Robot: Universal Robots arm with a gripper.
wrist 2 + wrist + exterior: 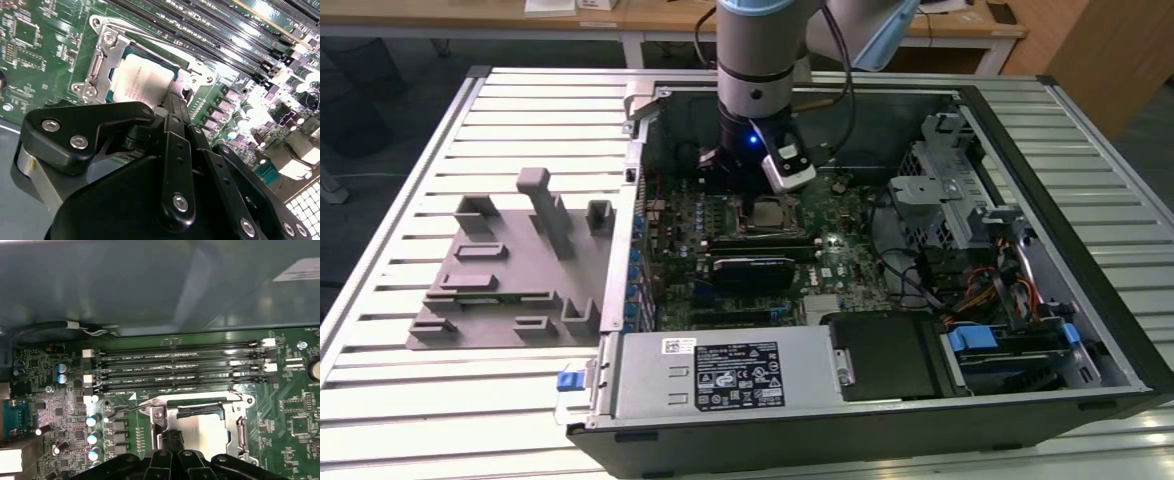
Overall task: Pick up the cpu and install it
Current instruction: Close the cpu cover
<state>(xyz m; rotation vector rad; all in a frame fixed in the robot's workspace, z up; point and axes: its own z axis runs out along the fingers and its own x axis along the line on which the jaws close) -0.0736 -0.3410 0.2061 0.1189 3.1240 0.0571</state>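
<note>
Overview, from the exterior view: my arm (758,60) reaches down into the open computer case (1074,250), straight above the socket (767,215) on the motherboard (847,250); the grey holder block (507,270) sits well apart from the socket, outside the case.

In the second wrist view the cpu (145,80) lies inside the socket's metal frame (97,65), silvery top up and looking flat, with my gripper (172,102) at the chip's edge. Whether it is touching or just beside I cannot tell, but I am nearly shut and have hold of nothing.

In the first wrist view the cpu (207,432) shows within that frame, with memory slots (175,360) just beside the socket.

My worry — a chip seated slightly off would bend the socket's contacts under any downward push, and a sideways drag from me could knock it askew.
</note>
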